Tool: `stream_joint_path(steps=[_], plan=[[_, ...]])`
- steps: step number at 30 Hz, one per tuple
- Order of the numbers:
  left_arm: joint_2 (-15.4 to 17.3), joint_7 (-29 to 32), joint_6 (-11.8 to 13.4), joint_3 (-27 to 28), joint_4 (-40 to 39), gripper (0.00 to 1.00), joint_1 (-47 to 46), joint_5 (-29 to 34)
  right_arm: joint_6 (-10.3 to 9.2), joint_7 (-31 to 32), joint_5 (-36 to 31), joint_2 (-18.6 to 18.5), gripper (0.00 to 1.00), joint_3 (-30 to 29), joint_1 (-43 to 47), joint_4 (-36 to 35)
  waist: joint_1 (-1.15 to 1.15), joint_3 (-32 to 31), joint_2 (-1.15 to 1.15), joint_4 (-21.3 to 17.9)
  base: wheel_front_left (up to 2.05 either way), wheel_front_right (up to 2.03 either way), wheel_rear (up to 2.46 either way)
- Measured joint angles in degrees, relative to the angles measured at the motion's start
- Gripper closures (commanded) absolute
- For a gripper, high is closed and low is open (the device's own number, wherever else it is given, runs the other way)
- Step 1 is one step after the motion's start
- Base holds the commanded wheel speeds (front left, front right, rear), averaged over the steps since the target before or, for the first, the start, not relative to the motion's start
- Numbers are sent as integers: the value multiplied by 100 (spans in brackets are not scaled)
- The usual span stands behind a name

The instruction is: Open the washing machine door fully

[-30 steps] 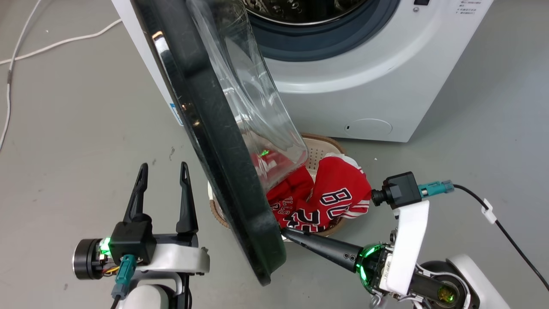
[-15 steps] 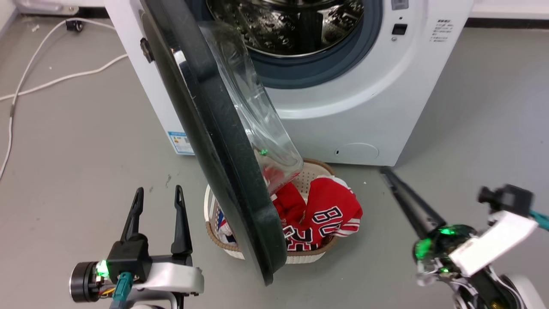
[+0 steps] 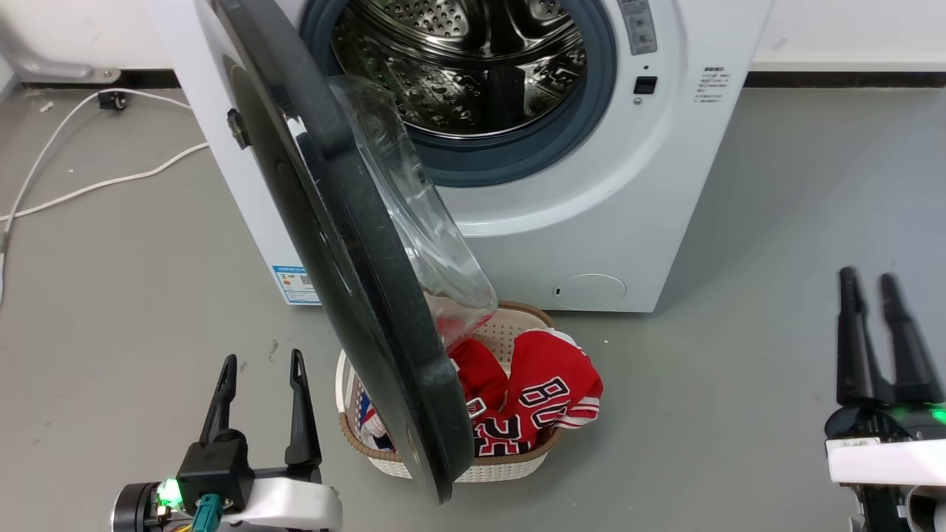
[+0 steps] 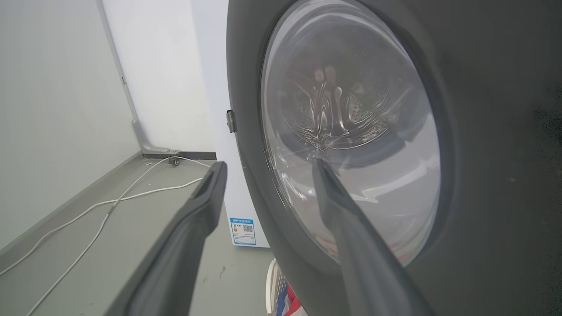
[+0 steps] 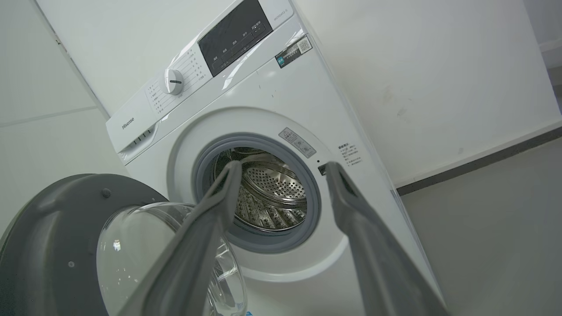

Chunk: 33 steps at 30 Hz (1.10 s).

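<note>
Glossy black plastic ringed the washing machine door (image 3: 340,244), its clear glass bowl bulging toward the perforated steel drum (image 3: 458,66). It stood swung out, nearly edge-on, from the left side of the white boxy washing machine (image 3: 591,222), above a cream perforated basket (image 3: 473,469) of red jersey cloth (image 3: 550,388). The left gripper (image 3: 263,356) hung released near the door's outer face, touching nothing. The right gripper (image 3: 868,275), a second before pressed against the door's lower rim, pointed forward, about level, fingers spread and empty, well apart from it.
</note>
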Motion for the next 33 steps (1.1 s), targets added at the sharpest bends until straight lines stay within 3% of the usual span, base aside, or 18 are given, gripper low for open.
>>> stream_joint_path(steps=[7, 12, 20, 33], plan=[[1, 0, 1, 12, -3, 0, 7, 0, 7, -13, -2463, 515, 0, -633, 129, -286, 0, -33, 0, -45, 0, 0, 0], [-2, 0, 1, 1, 1, 0, 14, -1, 8, -12, -3339, 770, 0, -762, 315, -299, 0, -74, 0, -46, 0, 0, 0], [-2, 0, 0, -18, 33, 0, 108, -25, 8, -12, -3890, 895, 0, -689, 727, -199, 0, -189, 0, -16, 0, 0, 0], [-2, 0, -1, -18, 42, 0, 219, -33, 8, -12, -3655, 907, 0, -720, 1115, -91, 0, -335, 0, -1, 0, 0, 0]])
